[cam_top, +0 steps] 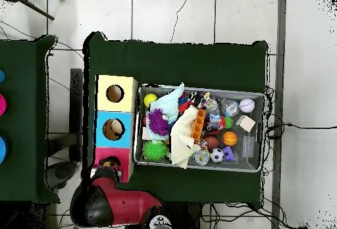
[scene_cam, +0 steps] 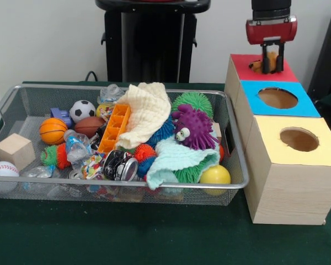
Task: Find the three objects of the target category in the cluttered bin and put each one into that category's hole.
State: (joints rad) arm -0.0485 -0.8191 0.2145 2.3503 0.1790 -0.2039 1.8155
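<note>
My gripper (scene_cam: 272,59) hangs right over the round hole (scene_cam: 260,66) in the red-faced wooden box (scene_cam: 244,62) at the far right. Its fingers (scene_cam: 265,58) are closed on a small orange-yellow object (scene_cam: 272,57), held at the hole's mouth. The silver wire-mesh bin (scene_cam: 121,186) stands to the left, full of clutter. In the overhead view the red arm (cam_top: 112,200) reaches over the red box (cam_top: 100,154) and partly covers its hole (cam_top: 110,162). The bin (cam_top: 201,168) lies to the boxes' right.
A blue-faced box (scene_cam: 303,107) and a yellow-faced box (scene_cam: 320,152) stand in a row with the red one. The bin holds a basketball (scene_cam: 53,130), soccer ball (scene_cam: 82,110), baseball (scene_cam: 3,173), yellow ball (scene_cam: 215,175), wooden cube (scene_cam: 15,150), purple spiky toy (scene_cam: 194,126) and cloths (scene_cam: 149,107).
</note>
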